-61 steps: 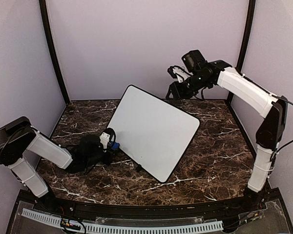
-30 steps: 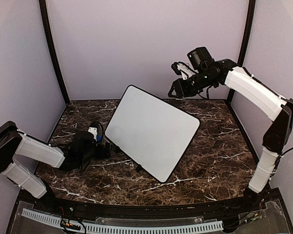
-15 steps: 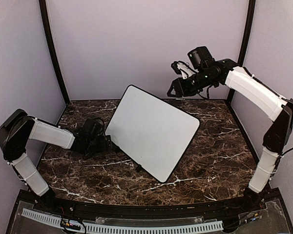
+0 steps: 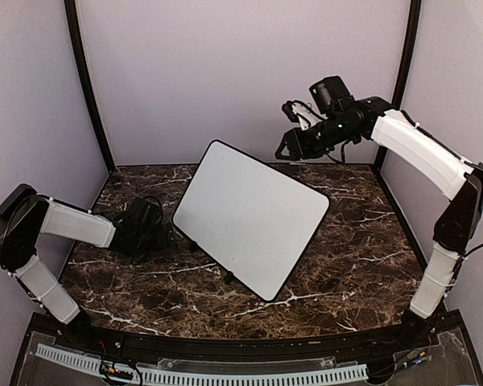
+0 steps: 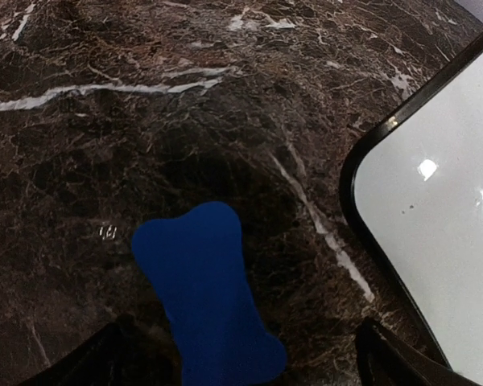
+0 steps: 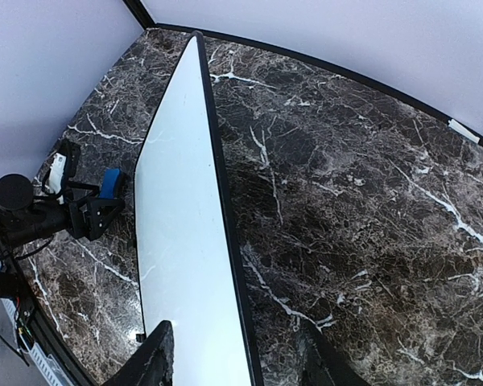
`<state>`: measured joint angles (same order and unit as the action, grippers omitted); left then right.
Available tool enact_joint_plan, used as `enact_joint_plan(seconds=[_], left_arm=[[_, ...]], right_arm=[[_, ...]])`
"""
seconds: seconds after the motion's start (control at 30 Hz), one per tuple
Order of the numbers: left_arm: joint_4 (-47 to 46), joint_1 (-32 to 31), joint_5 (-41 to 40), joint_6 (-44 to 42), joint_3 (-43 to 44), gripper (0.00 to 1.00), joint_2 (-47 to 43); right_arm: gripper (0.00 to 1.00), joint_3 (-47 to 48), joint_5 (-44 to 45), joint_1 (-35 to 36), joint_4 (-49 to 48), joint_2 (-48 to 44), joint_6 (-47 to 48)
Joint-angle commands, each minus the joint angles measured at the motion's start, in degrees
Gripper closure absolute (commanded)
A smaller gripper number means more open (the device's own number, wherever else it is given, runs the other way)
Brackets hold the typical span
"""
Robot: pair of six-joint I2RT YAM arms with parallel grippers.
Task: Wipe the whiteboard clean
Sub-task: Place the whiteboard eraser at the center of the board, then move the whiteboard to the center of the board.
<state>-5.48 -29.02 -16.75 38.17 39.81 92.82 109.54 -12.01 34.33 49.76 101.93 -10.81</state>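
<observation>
- On the dark marble worktop, the whiteboard sits mid-surface, turned askew to the edges, with one rounded corner pointing toward the left arm.
- Its face reads plain white from above. Two tiny specks show near that corner in the left wrist view, perhaps ink, perhaps glare; they are too small to tell.
- The blue eraser lies flat on the worktop just beside that corner. It is off the board and apart from its thin black edge.
- The left fingers are spread as wide as they go, one on either side of the eraser, and grip nothing. This low straddle puts the eraser where a simple close would take it, with the board right at hand.
- The right fingers are about half spread and empty. They are held high near the back wall, well apart from the board.
- That raised pose likely keeps the right arm out of the wiping path while its camera looks down the length of the board.
- With the surface looking this clean, the erasing seems done or nearly so.
</observation>
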Motion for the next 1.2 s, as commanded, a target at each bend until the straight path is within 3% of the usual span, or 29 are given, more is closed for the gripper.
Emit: enact_joint_plan(seconds=[0.0, 0.03, 0.1, 0.3, 0.5, 0.83, 1.17], left_arm=[[-4.36, 0.54, 4.29, 0.29, -9.07, 0.01, -10.45], [-9.77, 0.54, 5.03, -0.08, -12.22, 0.01, -14.7], [-10.65, 0.54, 4.31, 0.14, -13.3, 0.01, -18.25], [-1.53, 0.41, 1.3, -1.35, -7.46, 0.01, -18.08], [-1.6, -4.66, 1.39, -5.87, -3.3, 0.12, -14.44], [-5.56, -10.03, 9.25, -13.98, -2.31, 0.32, -6.69], [-5.85, -12.02, 9.44, -17.69, 0.99, 0.39, 0.77]], right_arm=[[0.51, 1.87, -0.56, -0.37, -0.98, -0.6, -0.09], [0.51, 1.83, -0.5, -0.35, -1.12, -0.59, -0.09], [0.51, 1.73, -0.62, -0.31, -1.16, -0.54, -0.17], [0.51, 2.0, -0.81, -0.31, -1.35, -0.32, -0.15], [0.51, 1.07, -0.56, -0.32, -1.59, -0.93, -0.19], [0.5, 1.11, 0.54, -0.31, -1.26, -2.29, 0.3], [0.5, 0.57, 0.69, -0.37, -1.24, -3.31, 0.37]])
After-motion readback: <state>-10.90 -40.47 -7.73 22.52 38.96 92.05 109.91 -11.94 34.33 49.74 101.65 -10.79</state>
